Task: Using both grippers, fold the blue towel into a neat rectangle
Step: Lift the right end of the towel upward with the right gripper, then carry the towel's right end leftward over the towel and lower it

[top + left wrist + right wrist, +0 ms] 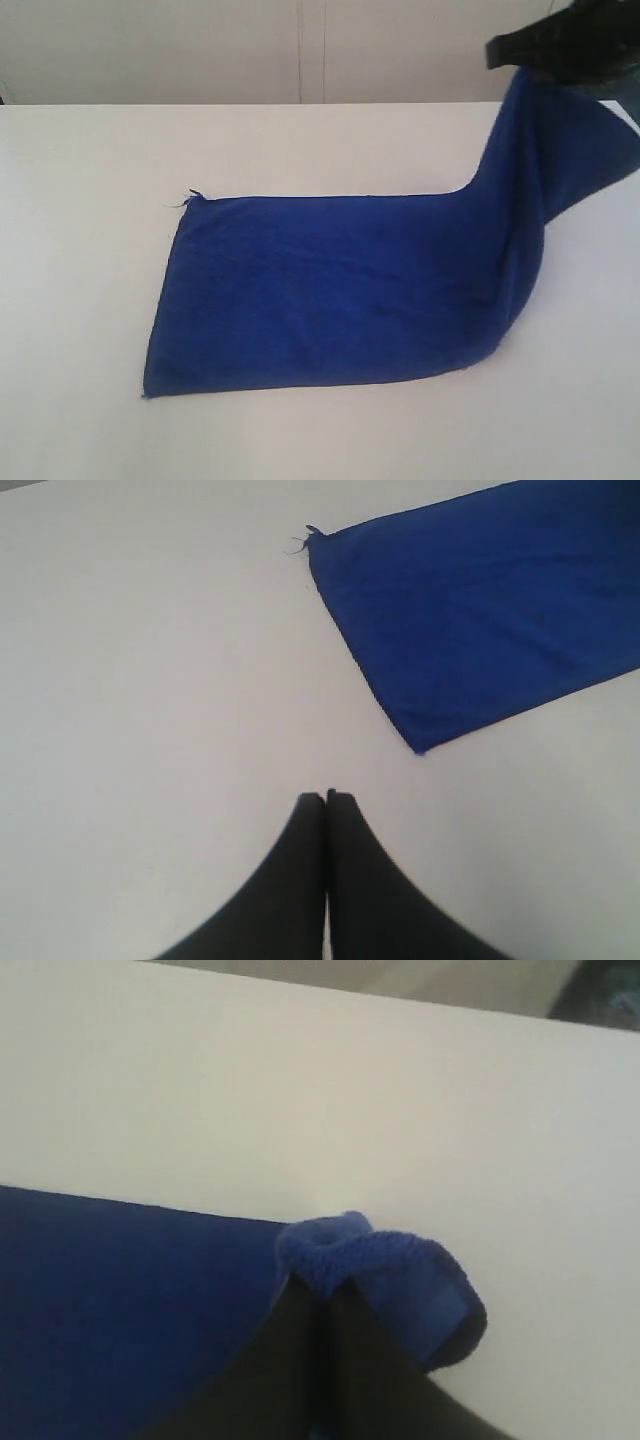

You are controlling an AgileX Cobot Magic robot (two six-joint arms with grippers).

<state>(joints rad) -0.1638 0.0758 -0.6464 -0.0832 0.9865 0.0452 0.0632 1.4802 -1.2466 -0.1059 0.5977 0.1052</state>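
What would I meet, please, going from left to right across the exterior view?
Bare table → loose thread → towel lying flat → its raised end, pinched by the right gripper at the top right.

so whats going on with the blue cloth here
The right claw is shut on one end of the blue towel and holds that end up off the white table, while the rest of the towel lies flat. The left claw is shut and empty, over bare table near the towel's other short edge and apart from it. The raised end has not yet been laid over the flat part.
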